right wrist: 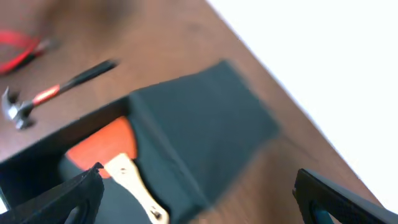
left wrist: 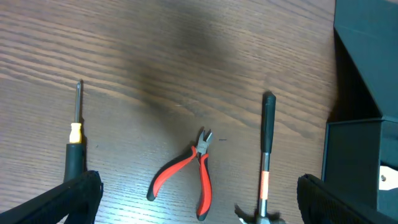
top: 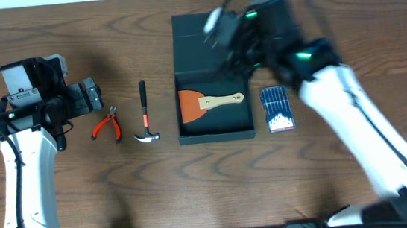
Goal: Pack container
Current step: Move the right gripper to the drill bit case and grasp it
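1. Teal-green cardboard, dark and matte: the container [top: 216, 128] sits at the middle of the counter, nearer the far edge than the near one. Its flap lid [top: 200, 43] lies open, folded back toward the far edge.
2. Inside rests a scraper [top: 210, 102] with an orange blade and a pale wooden handle.
3. Toward the left edge lie a hammer [top: 144, 112] and red-handled pliers [top: 106, 125]. A blue packet of drill bits [top: 278, 108] lies just beside the container's right wall.
4. Left gripper [top: 95, 94] hovers near the pliers, fingers spread wide, grasping nothing.
5. Right gripper [right wrist: 199, 193] hangs over the lid, blurred in the overhead view, fingers spread apart and empty.
6. Handling, as a judgement: the box looks light and stiff, and its matte skin should not slip. Walls would take a pinch at the rim. The hinge crease is likely the weak point, so the lid is best taken at its free far edge.
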Controlling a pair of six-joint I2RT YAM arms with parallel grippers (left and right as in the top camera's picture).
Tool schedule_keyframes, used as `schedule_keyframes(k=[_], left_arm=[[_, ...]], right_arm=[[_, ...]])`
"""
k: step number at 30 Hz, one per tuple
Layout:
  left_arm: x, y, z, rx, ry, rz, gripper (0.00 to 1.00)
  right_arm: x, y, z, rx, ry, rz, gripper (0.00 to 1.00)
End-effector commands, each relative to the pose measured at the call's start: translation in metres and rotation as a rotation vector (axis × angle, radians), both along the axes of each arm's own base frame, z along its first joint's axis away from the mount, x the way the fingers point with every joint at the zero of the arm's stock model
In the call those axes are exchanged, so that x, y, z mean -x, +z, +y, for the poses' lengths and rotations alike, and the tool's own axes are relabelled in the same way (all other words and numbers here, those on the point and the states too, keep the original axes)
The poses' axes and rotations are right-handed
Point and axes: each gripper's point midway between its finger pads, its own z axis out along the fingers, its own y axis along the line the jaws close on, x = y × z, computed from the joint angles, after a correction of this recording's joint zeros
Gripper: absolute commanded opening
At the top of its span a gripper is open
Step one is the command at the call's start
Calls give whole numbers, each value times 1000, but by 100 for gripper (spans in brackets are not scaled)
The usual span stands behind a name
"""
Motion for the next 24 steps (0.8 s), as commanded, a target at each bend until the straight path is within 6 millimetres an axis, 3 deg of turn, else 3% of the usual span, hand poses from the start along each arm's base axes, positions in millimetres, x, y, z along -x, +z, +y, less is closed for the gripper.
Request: schedule_keyframes(k=[1,4,6,8,15,19,24], left_arm=[[-4,4,1,2,-10,-12,98],[-4,4,0,2,-10,-12,98],[-4,4,1,2,-10,-12,98],[-4,4,1,2,-10,-12,98],[-4,4,0,2,-10,-12,98],[-4,4,0,2,-10,-12,98],[-4,4,1,2,-10,-12,98]], right_arm=[[-15,-10,-61,-137,-372,148,93],[-19,-43,-108,-246,-655,324,78],[-13,-74,-135,-288,-852,450,77],[-3,-106,-148,-271,-953,566,77],[18,-180,-135,-78,-919,772,82],[22,-213,-130,12,-912,822,85],[27,-247,-128,86,-873,886,81]])
